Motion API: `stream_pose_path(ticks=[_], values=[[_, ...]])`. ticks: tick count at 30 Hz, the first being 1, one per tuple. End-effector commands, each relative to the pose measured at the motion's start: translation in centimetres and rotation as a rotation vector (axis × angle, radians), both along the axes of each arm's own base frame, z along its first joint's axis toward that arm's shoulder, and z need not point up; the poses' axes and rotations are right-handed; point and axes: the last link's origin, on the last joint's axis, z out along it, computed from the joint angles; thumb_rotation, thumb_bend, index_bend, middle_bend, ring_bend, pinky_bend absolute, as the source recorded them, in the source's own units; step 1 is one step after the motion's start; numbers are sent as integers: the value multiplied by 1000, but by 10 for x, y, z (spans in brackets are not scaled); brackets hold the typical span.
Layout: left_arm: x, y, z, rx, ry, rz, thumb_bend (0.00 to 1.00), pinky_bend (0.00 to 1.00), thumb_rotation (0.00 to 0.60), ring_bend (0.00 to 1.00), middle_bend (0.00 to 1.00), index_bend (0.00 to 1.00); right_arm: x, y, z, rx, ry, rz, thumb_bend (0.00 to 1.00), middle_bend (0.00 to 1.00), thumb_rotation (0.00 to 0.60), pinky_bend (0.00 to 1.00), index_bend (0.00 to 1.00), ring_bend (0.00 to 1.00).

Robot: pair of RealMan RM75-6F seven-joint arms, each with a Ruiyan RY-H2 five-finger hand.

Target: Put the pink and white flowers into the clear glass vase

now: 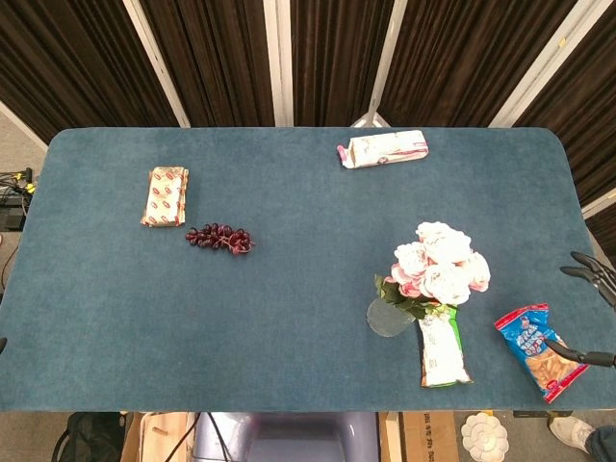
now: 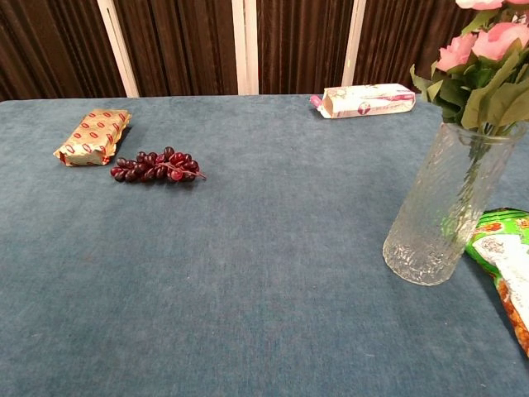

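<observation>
The pink and white flowers (image 1: 441,264) stand with their stems inside the clear glass vase (image 1: 389,317) at the right front of the table. In the chest view the vase (image 2: 440,208) is upright, with the flowers (image 2: 486,51) and green leaves rising out of its mouth. My right hand (image 1: 595,274) shows only at the far right edge of the head view, well apart from the bouquet, its dark fingers spread and holding nothing. Only a fingertip of my left hand shows, at the left edge of the head view.
A green snack bag (image 1: 443,348) lies beside the vase's base and a blue chip bag (image 1: 537,350) lies near my right hand. A pink and white box (image 1: 383,148) sits at the back. Purple grapes (image 1: 219,237) and a gold packet (image 1: 165,196) lie far left.
</observation>
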Motion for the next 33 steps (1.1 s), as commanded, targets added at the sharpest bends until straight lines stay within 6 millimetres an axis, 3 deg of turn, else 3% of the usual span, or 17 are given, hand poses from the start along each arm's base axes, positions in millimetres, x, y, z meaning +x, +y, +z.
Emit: stream_pose_path(ticks=[1,8,13,25,33], values=[[0,-1,2,0,-2,1,194,20,600,0,4,98,-17,35,-13,-98,308,-2,127,96,600,0,209,63],[-2,-2,6,1,-10,-2,194,19,600,0,4,98,-15,38,-44,-83,573,20,127,83,600,0,148,56],[-3,-5,10,8,-15,-7,190,19,600,0,4,98,-14,34,-59,-99,660,14,127,72,600,0,130,49],[-8,-7,12,-30,-20,64,188,19,600,0,3,98,-17,33,-66,-13,736,-11,127,65,600,0,121,39],[-11,-5,14,-43,-32,112,188,19,600,0,4,98,-15,28,-60,-133,691,-27,127,64,600,0,120,39]])
